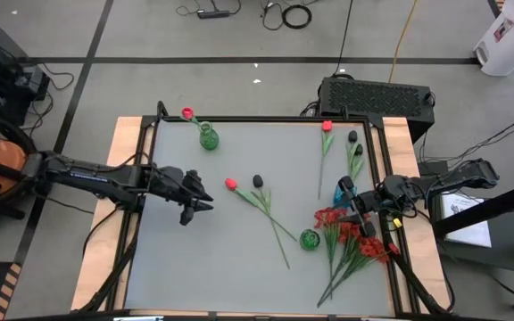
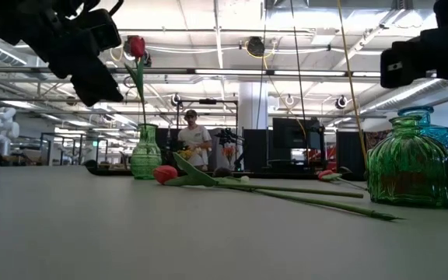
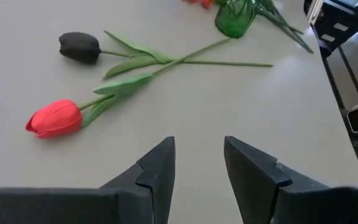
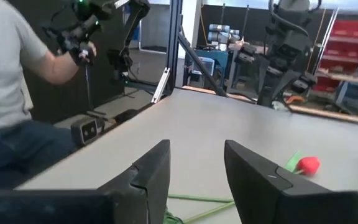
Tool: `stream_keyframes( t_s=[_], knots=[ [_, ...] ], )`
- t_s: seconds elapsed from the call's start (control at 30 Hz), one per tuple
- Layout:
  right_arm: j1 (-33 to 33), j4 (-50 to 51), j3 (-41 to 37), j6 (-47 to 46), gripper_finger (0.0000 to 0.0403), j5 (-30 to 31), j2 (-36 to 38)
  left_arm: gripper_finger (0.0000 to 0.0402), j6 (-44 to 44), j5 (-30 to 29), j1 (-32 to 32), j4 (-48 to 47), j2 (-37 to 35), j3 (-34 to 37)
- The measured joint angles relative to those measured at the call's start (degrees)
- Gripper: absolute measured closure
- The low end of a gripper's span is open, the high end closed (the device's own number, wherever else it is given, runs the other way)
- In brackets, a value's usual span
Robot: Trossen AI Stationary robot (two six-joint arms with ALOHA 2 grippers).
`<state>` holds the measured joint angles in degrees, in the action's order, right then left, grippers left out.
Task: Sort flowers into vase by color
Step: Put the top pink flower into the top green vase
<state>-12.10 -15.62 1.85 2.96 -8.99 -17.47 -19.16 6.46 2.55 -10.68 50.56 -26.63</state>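
- My left gripper [image 1: 205,206] hovers open and empty beside the red tulip [image 1: 231,185] and black tulip [image 1: 258,181].
- My right gripper [image 1: 353,203] waits open, empty, above the red bunch [image 1: 351,239].

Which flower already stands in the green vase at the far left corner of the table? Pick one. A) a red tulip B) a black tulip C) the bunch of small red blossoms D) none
A: in the high view a red tulip rises from the green vase, and the low view shows its stem standing in that vase.
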Motion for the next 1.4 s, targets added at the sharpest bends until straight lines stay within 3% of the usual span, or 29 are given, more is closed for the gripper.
stream_keyframes(
  t_s=[0.37, 0.57, 0.83, 1.17, 1.4],
  knots=[
    [0.0, -0.3, 0.0, -13.2, 0.0259, 0.5, 0.0, 0.0257, 0.0, -1.2, 0.0, 3.3, 1.3, 0.0],
    [0.0, -3.8, 0.1, -23.6, 0.0259, 9.6, 0.1, 0.0257, 0.0, -2.9, 0.0, 3.3, 1.3, 0.0],
    [0.0, -0.9, 5.7, -29.2, 0.0259, 16.6, 0.0, 0.0257, 0.5, -2.9, 0.0, 3.3, 1.3, 0.0],
    [0.0, 23.4, 21.9, -33.2, 0.0259, 30.1, -4.8, 0.0257, 2.8, -2.9, 0.0, 3.3, 1.3, 0.0],
    [0.3, 35.3, 32.0, -38.4, 0.0259, 33.4, -13.9, 0.0257, 3.6, -2.9, 0.0, 3.3, 1.3, 0.0]
  ],
)
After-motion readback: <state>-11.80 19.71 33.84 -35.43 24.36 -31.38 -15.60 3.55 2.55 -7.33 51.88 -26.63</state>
